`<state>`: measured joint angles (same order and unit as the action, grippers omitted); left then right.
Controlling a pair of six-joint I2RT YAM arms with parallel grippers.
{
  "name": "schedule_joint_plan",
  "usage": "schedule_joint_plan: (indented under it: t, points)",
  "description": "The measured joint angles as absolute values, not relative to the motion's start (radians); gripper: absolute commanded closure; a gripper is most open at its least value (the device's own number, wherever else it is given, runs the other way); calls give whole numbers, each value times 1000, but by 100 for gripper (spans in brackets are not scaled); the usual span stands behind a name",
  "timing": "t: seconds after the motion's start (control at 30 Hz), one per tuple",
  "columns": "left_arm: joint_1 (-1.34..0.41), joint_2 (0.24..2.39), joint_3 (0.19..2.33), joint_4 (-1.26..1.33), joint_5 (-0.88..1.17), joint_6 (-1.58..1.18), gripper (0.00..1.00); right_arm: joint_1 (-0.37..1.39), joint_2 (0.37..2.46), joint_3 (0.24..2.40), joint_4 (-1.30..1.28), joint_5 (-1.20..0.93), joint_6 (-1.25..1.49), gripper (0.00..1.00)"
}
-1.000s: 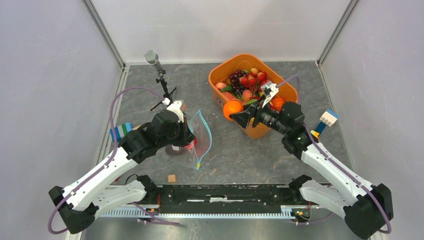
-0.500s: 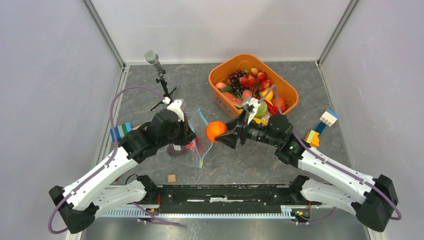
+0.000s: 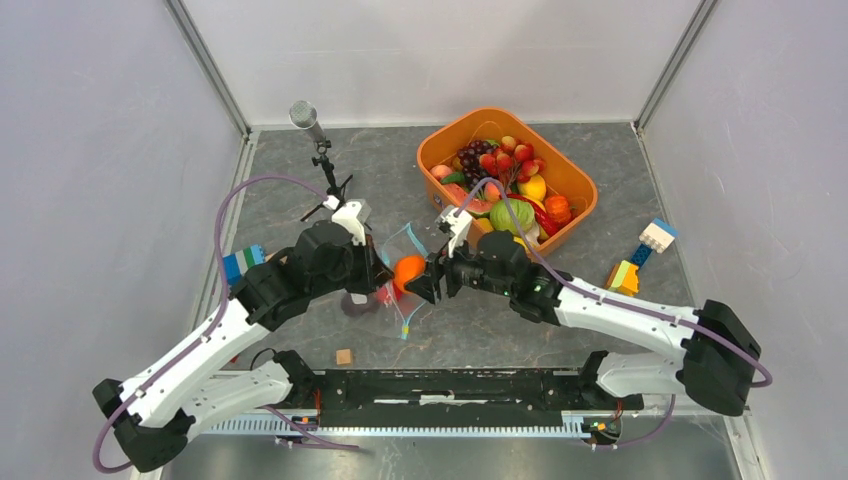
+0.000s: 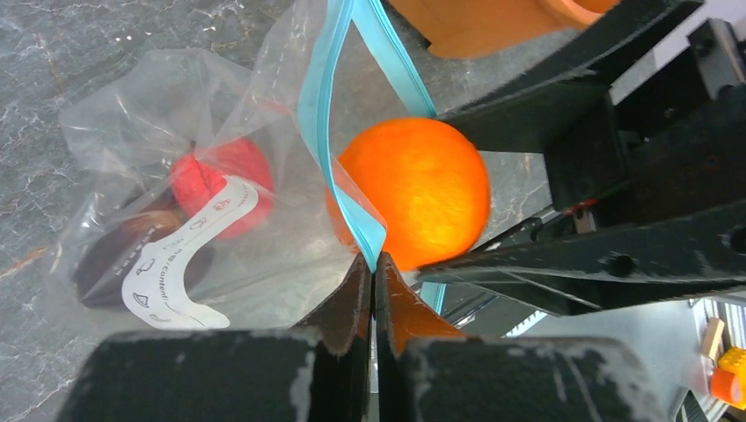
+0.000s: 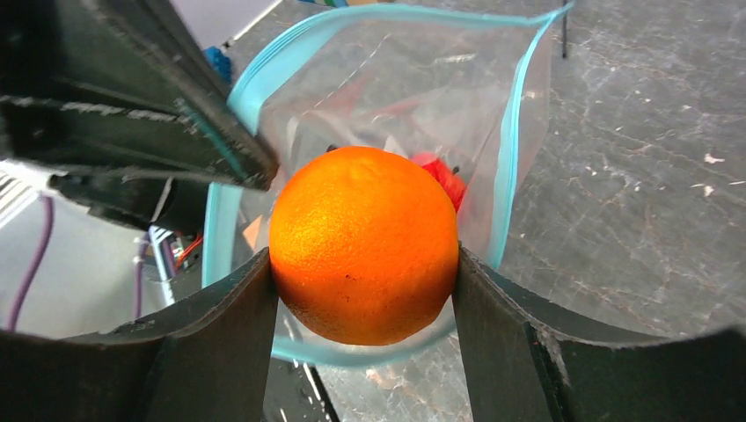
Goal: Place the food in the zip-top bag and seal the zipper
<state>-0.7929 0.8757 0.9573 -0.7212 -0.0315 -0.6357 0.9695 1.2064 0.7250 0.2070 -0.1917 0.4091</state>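
one risk is that the right gripper (image 5: 361, 257), closed tight around the orange (image 4: 413, 192) just at the mouth of the zip-top bag (image 4: 176, 132), lets go too early and the fruit rolls outside over the zipper (image 4: 321, 114), which the left gripper (image 4: 371, 264) pinches with fingers fully together.

My right gripper (image 5: 363, 272) holds the round fruit (image 5: 363, 242) in the mouth of the zip-top bag (image 4: 176, 132). My left gripper (image 4: 371, 281) pinches its rim beside the fruit. The bin (image 3: 487, 113) lies behind, rightward.
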Motion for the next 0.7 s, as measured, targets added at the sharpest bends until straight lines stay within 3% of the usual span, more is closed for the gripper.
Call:
schedule_joint_plan:
  t: [0.33,0.47,0.7]
  points:
    - [-793,837,957,-714,-25,-636,98,1055,1271,879,80,-15,291,15]
    - [-793,818,957,-708,-47,-636,98,1059,1257,886,81,-27,263,10]
    - [-793,759,957,-707,-106,-636,98,1059,1200,886,82,-59,253,11]
